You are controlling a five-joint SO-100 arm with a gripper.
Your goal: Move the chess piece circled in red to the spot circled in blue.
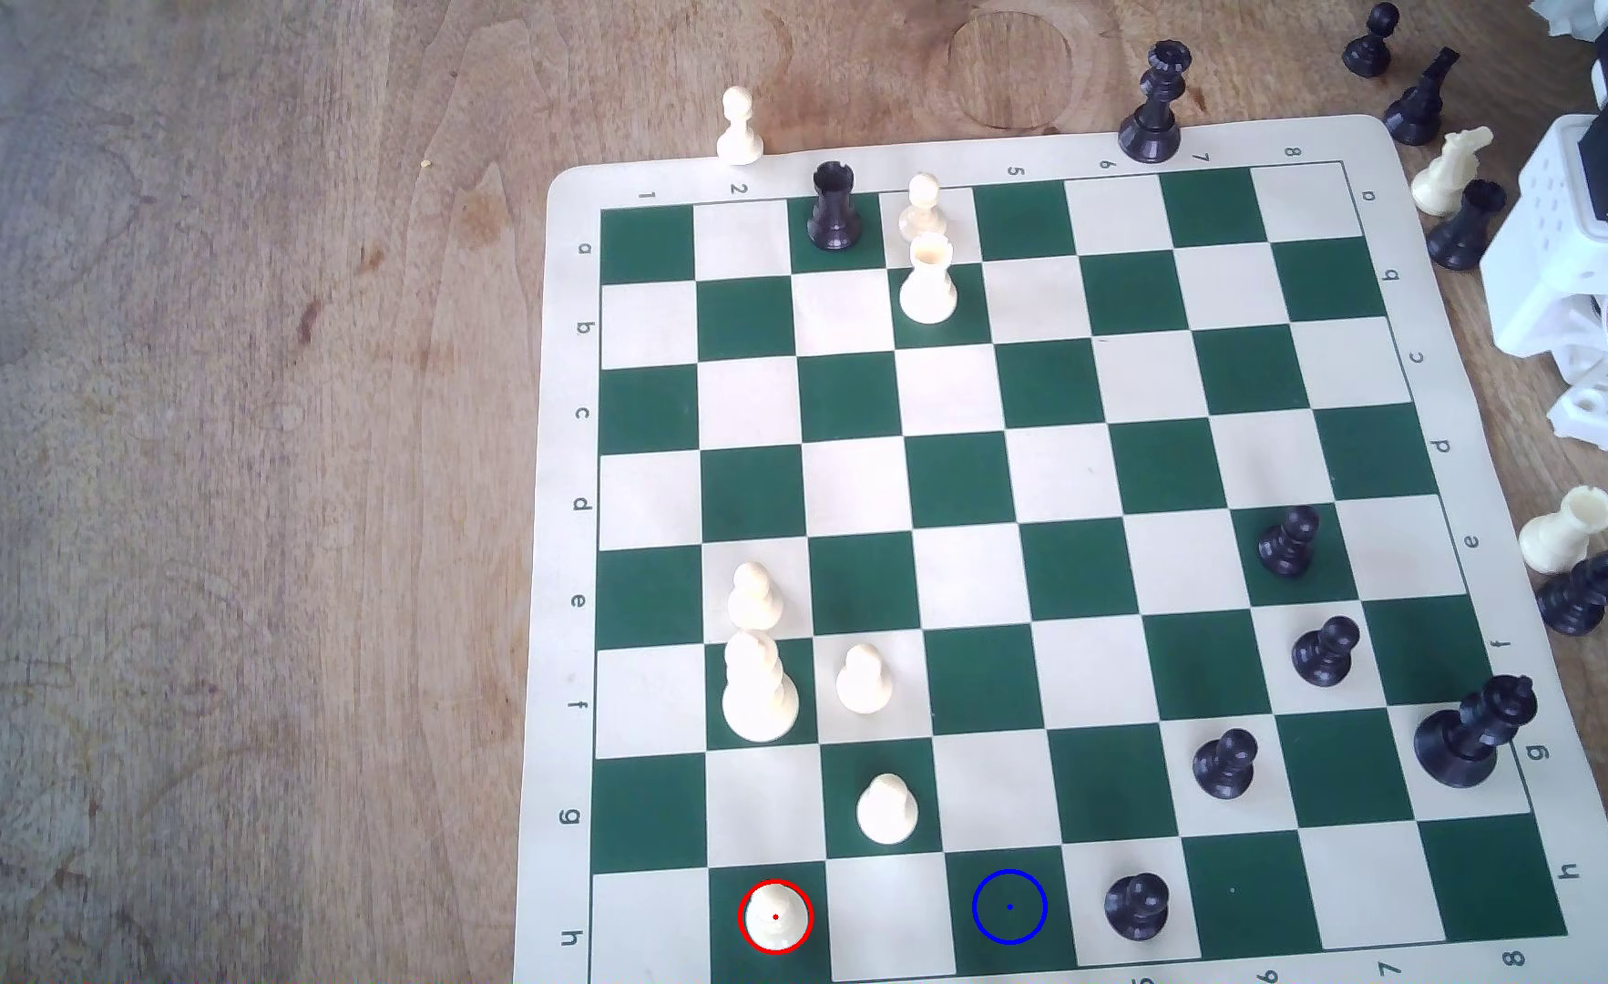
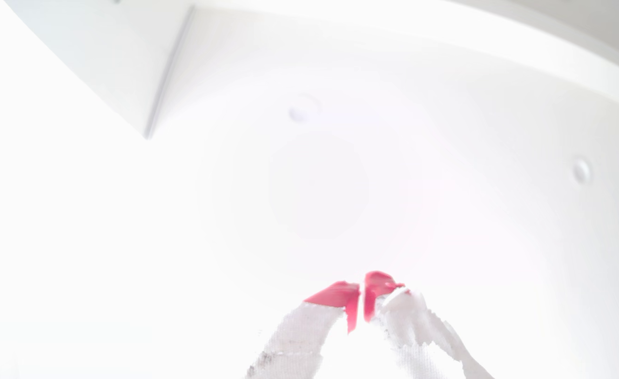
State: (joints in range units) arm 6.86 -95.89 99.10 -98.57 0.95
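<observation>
On the bottom row of the chessboard (image 1: 1481,662), towards the exterior view's left, the cream pawn (image 1: 775,916) stands upright on a green square inside a red ring. Two squares to its right on that same row lies the blue-ringed green square (image 1: 1009,906), bare, with a black pawn (image 1: 1137,905) on the cream square just beside it. The arm's white base (image 1: 1595,284) sits far off at the upper right edge of the exterior view, cut by the frame, well apart from the pawn.

The board's border carries letters a to h down the left and right sides and numbers 1 to 8 along the top and bottom; some bottom numbers are cut off.

From the wrist view, the pincer (image 2: 361,291) shows red-tipped fingers (image 2: 337,293) pressed nearly together with only a thin slit between, gripping nothing. Everything behind it is washed out in white glare, so I cannot make out what it faces.
</observation>
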